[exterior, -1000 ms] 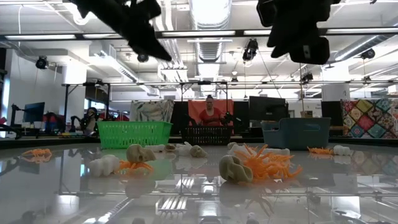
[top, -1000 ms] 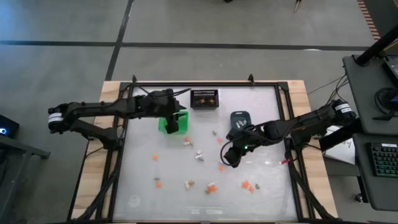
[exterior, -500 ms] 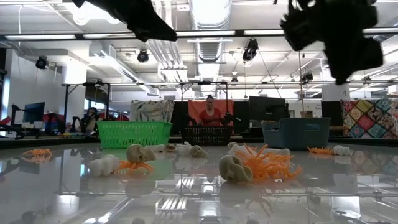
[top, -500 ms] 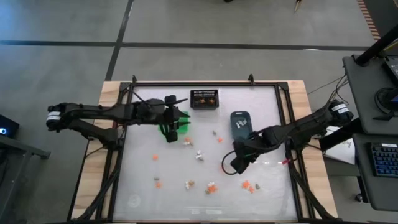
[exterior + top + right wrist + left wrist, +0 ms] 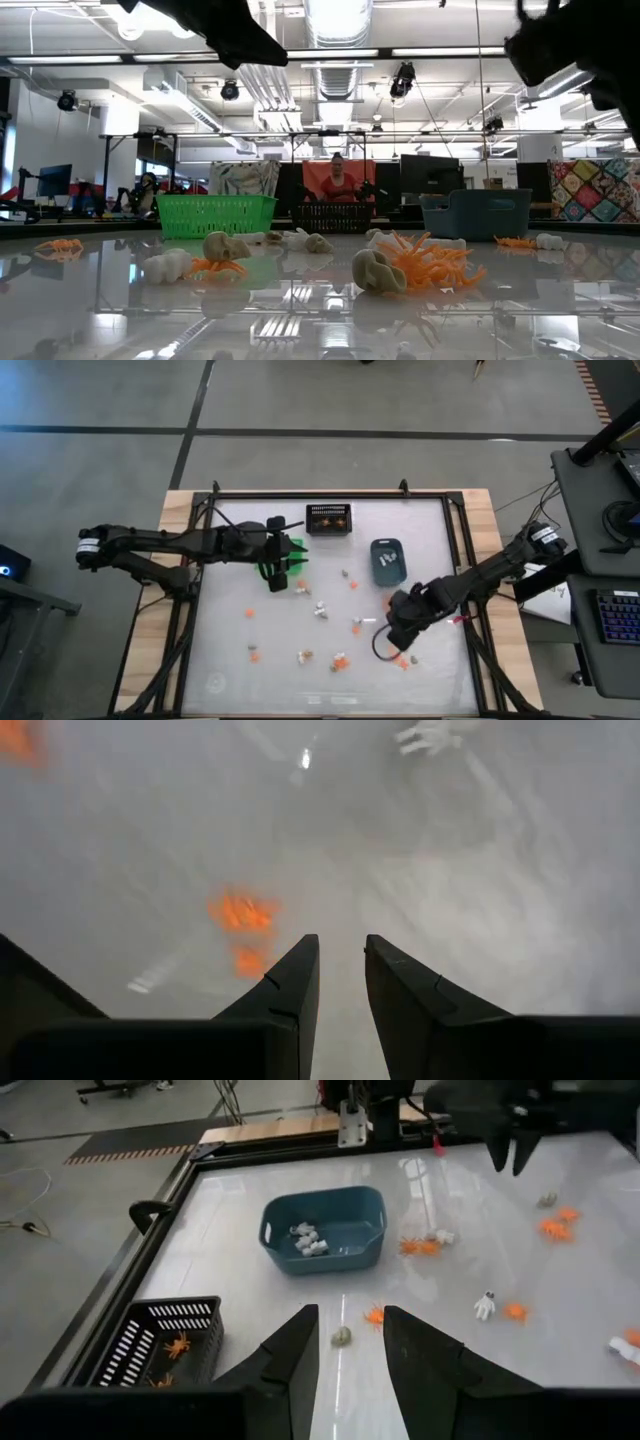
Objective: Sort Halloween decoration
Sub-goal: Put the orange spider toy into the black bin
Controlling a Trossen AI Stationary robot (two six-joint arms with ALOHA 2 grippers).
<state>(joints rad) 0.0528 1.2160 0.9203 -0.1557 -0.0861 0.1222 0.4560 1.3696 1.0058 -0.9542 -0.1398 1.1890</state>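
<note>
Over the green bin [image 5: 291, 553] your left gripper [image 5: 297, 558] hangs slightly parted, empty; your right gripper [image 5: 403, 647], narrowly open, hovers above orange trinkets [image 5: 399, 658], others scattered mid-table

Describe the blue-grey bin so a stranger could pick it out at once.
Along the table's far edge stand three small bins. The blue-grey bin is the rightmost, nearest the right arm. Unlike the green bin and black mesh bin, it has solid walls and holds white trinkets.
</note>
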